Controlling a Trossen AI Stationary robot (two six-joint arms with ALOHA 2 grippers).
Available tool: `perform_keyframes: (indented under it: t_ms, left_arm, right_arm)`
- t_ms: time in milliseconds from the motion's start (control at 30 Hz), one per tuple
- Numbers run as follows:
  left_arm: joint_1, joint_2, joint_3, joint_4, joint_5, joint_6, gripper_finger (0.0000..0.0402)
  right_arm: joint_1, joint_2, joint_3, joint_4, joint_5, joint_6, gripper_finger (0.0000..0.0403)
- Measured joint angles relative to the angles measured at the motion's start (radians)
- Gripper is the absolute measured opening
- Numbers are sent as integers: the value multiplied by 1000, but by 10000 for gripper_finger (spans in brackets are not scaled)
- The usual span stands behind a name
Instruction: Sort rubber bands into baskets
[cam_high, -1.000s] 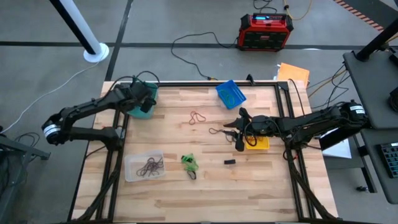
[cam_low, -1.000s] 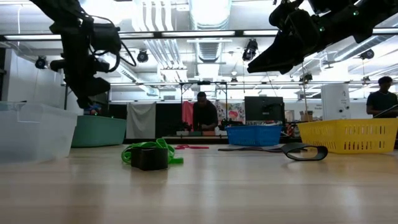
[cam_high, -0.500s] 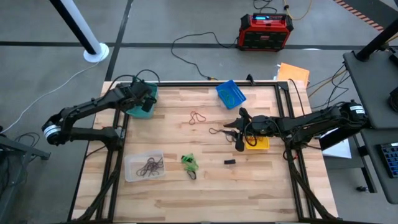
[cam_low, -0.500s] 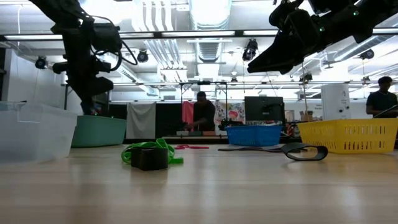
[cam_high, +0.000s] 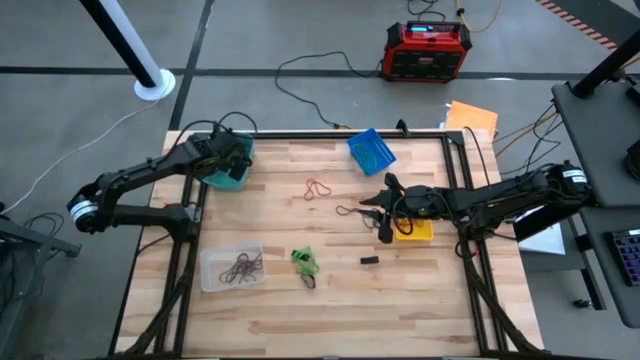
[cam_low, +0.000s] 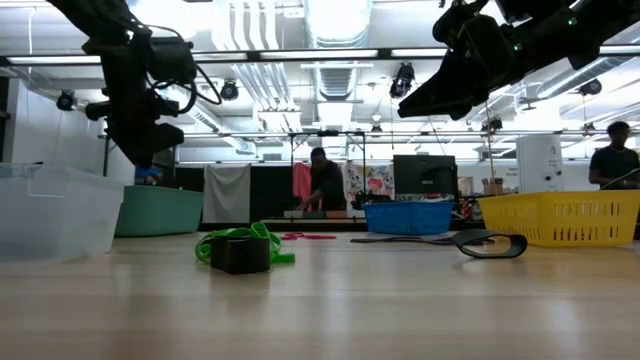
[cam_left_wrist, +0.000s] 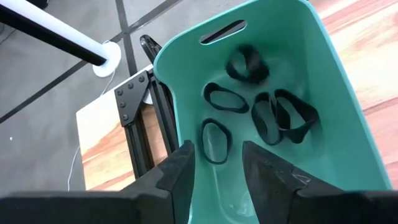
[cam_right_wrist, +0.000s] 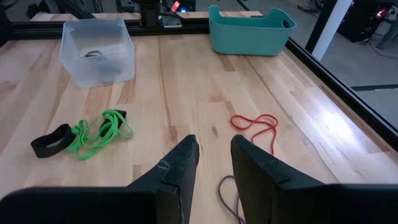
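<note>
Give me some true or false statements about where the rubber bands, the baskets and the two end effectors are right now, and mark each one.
1. The left end effector hangs over the teal basket with its fingers apart. True.
2. The teal basket is empty. False: several black bands lie inside.
3. The red band lies loose on the table. True.
4. The green bands lie in the clear basket. False: they lie on the table; the clear basket holds dark bands.
5. The right end effector grips the red band. False: it holds nothing.
</note>
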Motion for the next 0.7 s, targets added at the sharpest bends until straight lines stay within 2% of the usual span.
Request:
perform_keyframes:
  t_ms: [200, 267, 367, 500, 567, 700]
  left_arm:
    - [-32, 0, 0, 1, 8, -33, 123]
    - [-70, -4, 0, 2, 74, -43, 123]
    - [-157, -10, 0, 27, 253, -30, 123]
    - [-346, -3, 0, 115, 507, 36, 123]
    - [-463, 11, 0, 196, 543, 55, 123]
    - [-700, 67, 0, 390, 550, 157, 123]
  right_arm:
    - [0, 0, 0, 0, 0, 0, 86]
    - [0, 0, 0, 0, 0, 0, 86]
    - [0, 0, 0, 0, 0, 0, 89]
    - [0, 0, 0, 0, 0, -1, 91]
    - [0, 0, 0, 0, 0, -5, 89]
    - [0, 0, 0, 0, 0, -6, 83]
